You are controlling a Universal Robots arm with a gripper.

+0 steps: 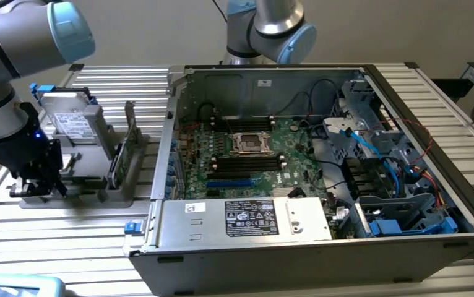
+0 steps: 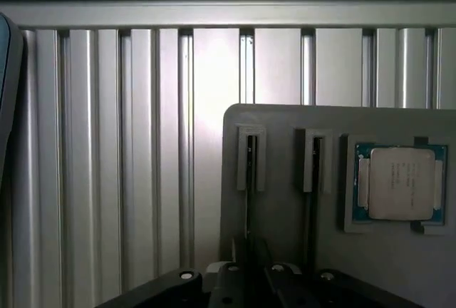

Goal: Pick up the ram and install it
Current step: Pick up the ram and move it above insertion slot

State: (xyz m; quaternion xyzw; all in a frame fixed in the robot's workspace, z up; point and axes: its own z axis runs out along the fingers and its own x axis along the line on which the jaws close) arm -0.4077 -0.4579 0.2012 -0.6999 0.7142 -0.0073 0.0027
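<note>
Black fingers [image 2: 239,251] of the gripper [image 2: 249,251]: drawn close together, clamped on the thin upper edge of the ram [image 2: 249,194] (the contact itself sits half under the gripper body).
Ram: on edge in a slot of the grey holder [image 2: 285,222], seen edge-on.
Holder: a second slot lies just beside the first, and past that a processor chip [image 2: 400,182] sits in a pocket.
Arm: gripper [image 1: 37,180] low over the holder [image 1: 80,185], at eight o'clock in the exterior view.
Computer case [image 1: 320,185]: open, at three o'clock from the holder, with the motherboard [image 1: 245,154] exposed.
Table [image 1: 72,229]: ribbed aluminium.
</note>
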